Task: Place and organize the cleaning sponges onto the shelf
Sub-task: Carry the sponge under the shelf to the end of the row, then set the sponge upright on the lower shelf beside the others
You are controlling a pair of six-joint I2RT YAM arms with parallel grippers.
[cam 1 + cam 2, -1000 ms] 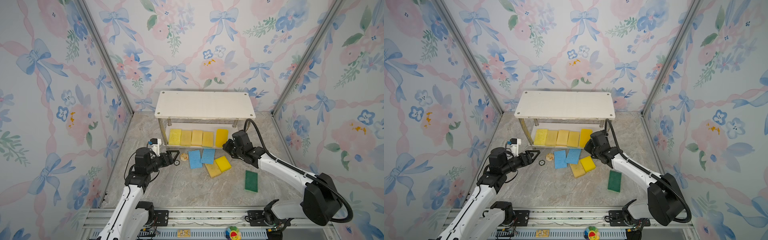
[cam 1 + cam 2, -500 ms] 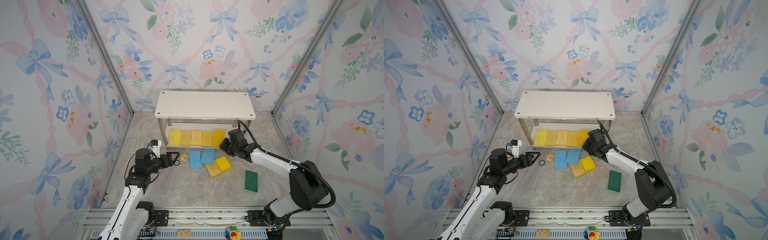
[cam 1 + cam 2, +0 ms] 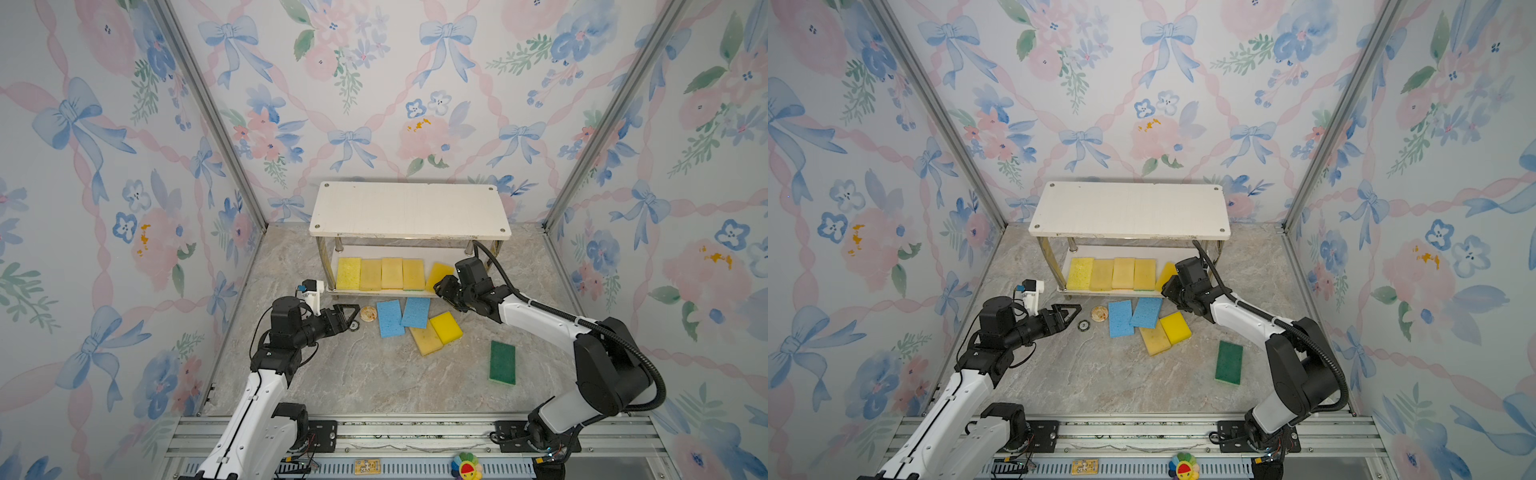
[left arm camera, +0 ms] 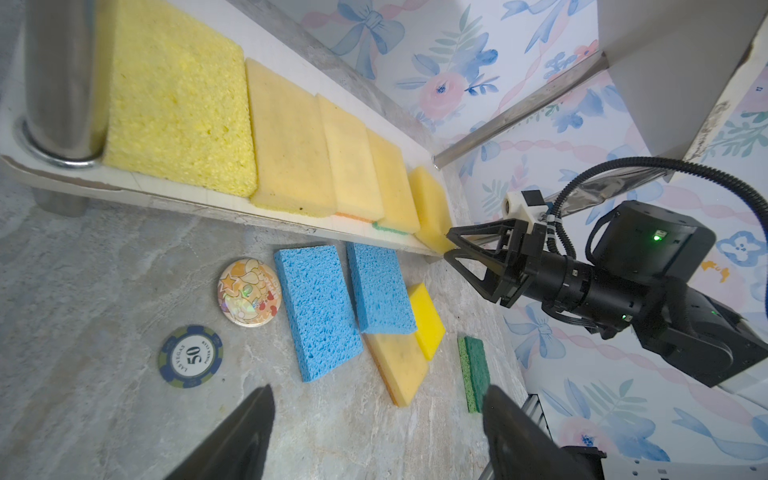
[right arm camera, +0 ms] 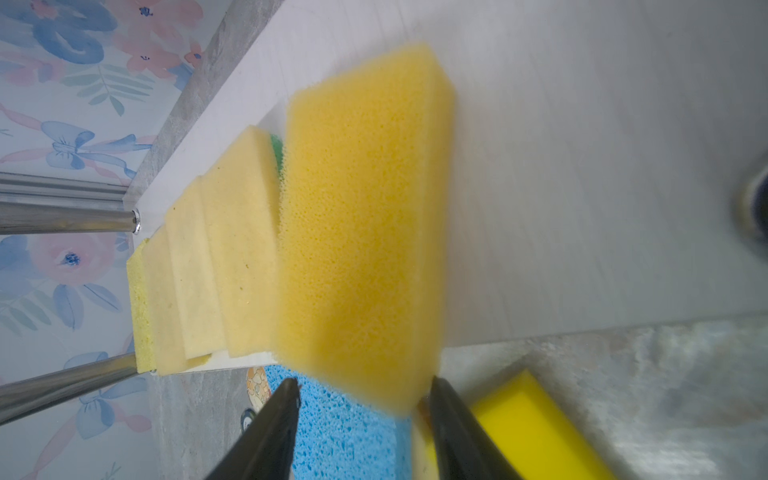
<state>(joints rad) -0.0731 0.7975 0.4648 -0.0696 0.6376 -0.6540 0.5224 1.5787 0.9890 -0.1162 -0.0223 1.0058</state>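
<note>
— Right tool (image 5: 363,387) is standing with jaws parted at the front edge of the shelf (image 3: 409,210); what is sitting between the tips?
— The near end of an orange-yellow sponge (image 5: 361,228), blurred; I cannot tell whether a finger is touching it.
— And the shelf's load?
— Its lower board is carrying a row of four yellow sponges (image 3: 390,272), side by side, long axes running front to back. The orange-yellow one is lying askew at the row's right end, overhanging the front edge.
— The worktop (image 3: 365,374)?
— Two blue sponges (image 3: 390,318) are lying before the shelf, one overlapping a pale yellow sponge (image 3: 424,340) beside a bright yellow sponge (image 3: 446,327). A dark green sponge (image 3: 502,362) is lying apart, pointing toward the shelf.
— Left tool (image 3: 352,316)?
— Hovering spread wide, pinching nothing, near a round badge (image 3: 368,313) and a poker chip (image 4: 190,356).
</note>
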